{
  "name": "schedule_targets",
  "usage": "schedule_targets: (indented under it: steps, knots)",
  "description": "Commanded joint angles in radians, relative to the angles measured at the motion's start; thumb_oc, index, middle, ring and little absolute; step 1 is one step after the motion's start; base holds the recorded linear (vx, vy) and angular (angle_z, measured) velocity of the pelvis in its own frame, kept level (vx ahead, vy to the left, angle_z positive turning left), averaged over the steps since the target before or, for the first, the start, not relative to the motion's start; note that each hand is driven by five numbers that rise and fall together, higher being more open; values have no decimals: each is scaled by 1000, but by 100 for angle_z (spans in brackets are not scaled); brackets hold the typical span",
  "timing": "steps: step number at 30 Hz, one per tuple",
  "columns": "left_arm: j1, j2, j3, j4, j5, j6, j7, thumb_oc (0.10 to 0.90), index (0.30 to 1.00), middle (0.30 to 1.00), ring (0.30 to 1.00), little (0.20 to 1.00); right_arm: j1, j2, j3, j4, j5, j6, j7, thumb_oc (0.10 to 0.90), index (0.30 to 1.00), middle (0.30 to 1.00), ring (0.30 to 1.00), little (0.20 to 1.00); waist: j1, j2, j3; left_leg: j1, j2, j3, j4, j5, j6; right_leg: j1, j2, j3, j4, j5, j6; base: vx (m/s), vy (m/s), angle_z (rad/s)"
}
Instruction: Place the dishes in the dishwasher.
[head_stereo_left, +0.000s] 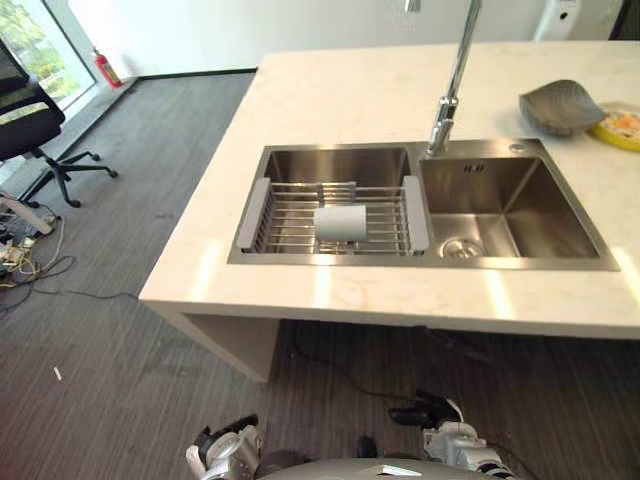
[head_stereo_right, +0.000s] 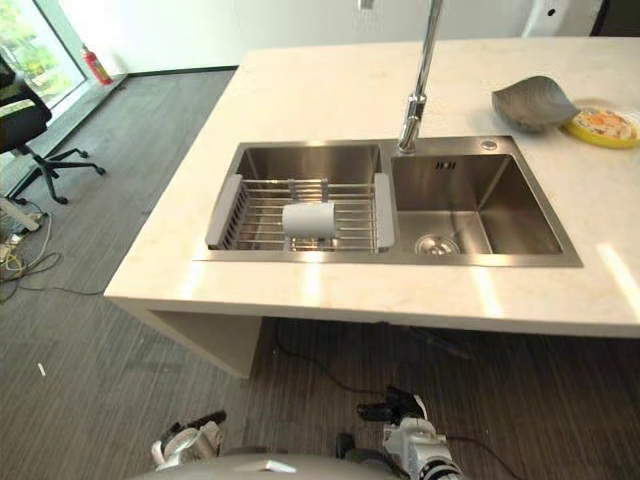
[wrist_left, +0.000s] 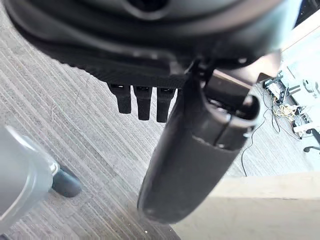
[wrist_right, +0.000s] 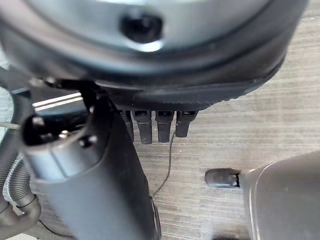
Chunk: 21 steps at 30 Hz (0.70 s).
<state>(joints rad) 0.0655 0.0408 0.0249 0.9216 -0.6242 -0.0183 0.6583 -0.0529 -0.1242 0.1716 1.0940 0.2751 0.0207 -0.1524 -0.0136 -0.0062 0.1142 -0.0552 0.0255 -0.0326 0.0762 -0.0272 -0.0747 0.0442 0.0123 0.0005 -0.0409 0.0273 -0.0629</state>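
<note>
Hanging low by the floor, both empty with fingers straight: left hand (head_stereo_left: 225, 450) and right hand (head_stereo_left: 440, 415). Lying on its side on the wire drying rack (head_stereo_left: 338, 215) across the left sink basin (head_stereo_left: 335, 165): pale grey cup (head_stereo_left: 341, 223). Sitting side by side on the countertop (head_stereo_left: 350, 100): grey bowl (head_stereo_left: 560, 106), yellow plate (head_stereo_left: 622, 127).

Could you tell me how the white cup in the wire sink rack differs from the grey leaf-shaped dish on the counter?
The white cup lies on its side, while the grey leaf-shaped dish sits upright. The cup rests in the wire rack over the left sink basin; the dish stands on the pale counter, beside a yellow plate. The cup is cylindrical, the dish shallow and pointed. Both sit untouched by either hand.
</note>
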Motion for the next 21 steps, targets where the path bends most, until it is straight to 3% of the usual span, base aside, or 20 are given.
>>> schedule_targets:
  steps: [1, 7, 8, 9, 10, 14, 16, 17, 21]
  knots:
    - [-2, -10, 18, -3, 9, -37, 11, 800, 900, 900, 900, 900, 7, -1, -26, -22, -12, -26, -22, 800, 900, 900, 900, 900, 10, -16, -36, 50, -22, 49, -53, 24, 12, 23, -72, 48, -46, -12, 146, 112, 29, -35]
    - [-11, 8, 26, 54, 15, -25, 4, 800, 900, 900, 900, 900, 24, 13, -20, -7, -18, -31, -7, 800, 900, 900, 900, 900, 2, -4, -71, 118, -17, 61, -161, 43, 18, 42, -62, 37, -46, -34, 145, 101, 46, -28]
    - [-22, 28, 51, 122, 27, -17, 2, 800, 900, 900, 900, 900, 26, 30, -88, 41, 60, -49, -35, 800, 900, 900, 900, 900, -8, -6, -85, 130, -10, 63, -163, 31, 14, 41, -58, 29, -46, -38, 146, 76, 40, -8]
    - [-24, 28, 51, 123, 27, -18, 2, 800, 900, 900, 900, 900, 24, 30, -89, 43, 61, -50, -34, 800, 900, 900, 900, 900, -7, -7, -85, 130, -10, 63, -163, 31, 13, 41, -58, 29, -46, -39, 146, 37, 51, 0]
    - [-39, 49, 73, 201, 45, -12, -5, 800, 900, 900, 900, 900, 27, 23, -234, 100, 201, -94, -89, 800, 900, 900, 900, 900, -15, -8, -92, 132, 0, 73, -163, 35, 9, 34, -57, 29, -46, -32, 148, 0, 0, 0]
    - [-48, 74, 110, 241, 51, -7, -19, 800, 900, 900, 900, 900, 34, -13, -340, 40, 249, -166, -138, 800, 900, 900, 900, 900, -22, -7, -97, 134, 3, 77, -163, 29, 10, 32, -56, 32, -46, -34, 151, 28, 20, -3]
    - [-33, 109, 146, 216, 54, 12, -33, 800, 900, 900, 900, 900, 69, -90, -398, -142, 181, -240, -232, 800, 900, 900, 900, 900, -28, -7, -99, 132, 4, 82, -163, 28, 10, 29, -55, 35, -46, -32, 157, 40, 19, -3]
    - [-24, 128, 150, 189, 64, 38, -39, 800, 900, 900, 900, 900, 107, -140, -398, -317, 59, -277, -337, 800, 900, 900, 900, 900, -36, -5, -97, 134, 2, 82, -163, 16, 14, 28, -58, 38, -46, -38, 163, 50, 27, -6]
    - [-14, 121, 132, 160, 93, 54, -27, 800, 900, 900, 900, 900, 116, -173, -377, -522, -90, -282, -449, 800, 900, 900, 900, 900, -37, -6, -93, 131, -1, 84, -163, 14, 21, 21, -60, 46, -46, -32, 168, 8, 21, -14]
